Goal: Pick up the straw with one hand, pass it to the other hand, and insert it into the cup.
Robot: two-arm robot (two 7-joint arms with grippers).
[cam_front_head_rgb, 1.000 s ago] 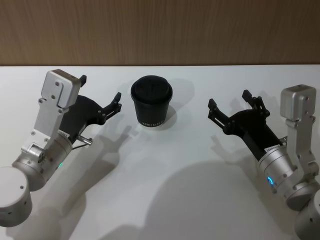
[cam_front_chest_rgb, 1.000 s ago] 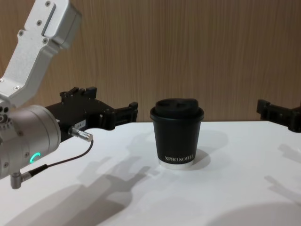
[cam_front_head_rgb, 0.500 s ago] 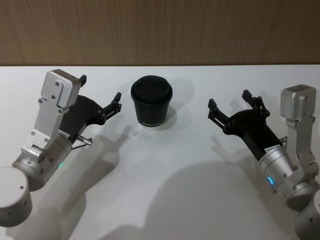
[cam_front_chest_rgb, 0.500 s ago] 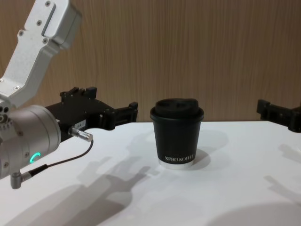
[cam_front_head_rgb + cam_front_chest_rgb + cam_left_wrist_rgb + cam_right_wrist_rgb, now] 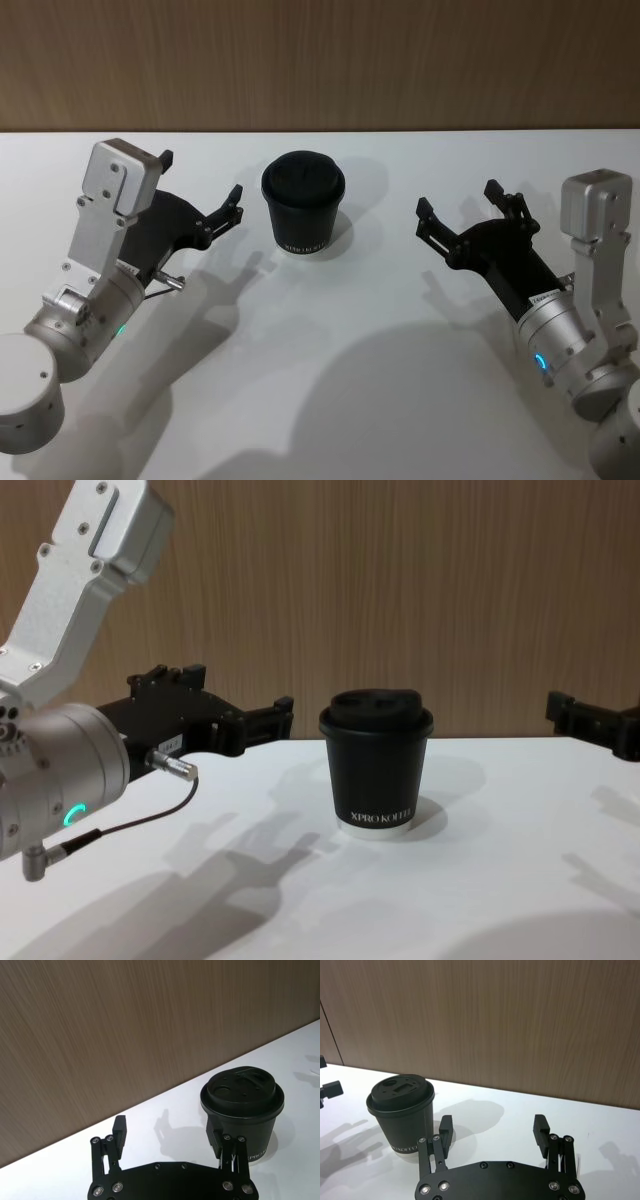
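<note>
Lidded cup (image 5: 303, 205) upright on table (image 5: 330, 340), near left gripper (image 5: 201, 176), farther from right gripper (image 5: 458, 198); both grippers released, fingers spread.

Cup (image 5: 303, 205): black body, black lid (image 5: 242, 1091), white lettering (image 5: 378, 818), white base rim (image 5: 378, 832). Table (image 5: 330, 340): plain white with soft grey shadows; wall (image 5: 400, 580): brown wood grain with fine vertical streaks. Left gripper (image 5: 200, 177) and right gripper (image 5: 458, 198): black with small silver screw heads; left wrist (image 5: 50, 780) is silver with a green ring (image 5: 72, 814) and a dark cable (image 5: 130, 825), right wrist (image 5: 560, 335) silver with a blue light (image 5: 541, 362).
</note>
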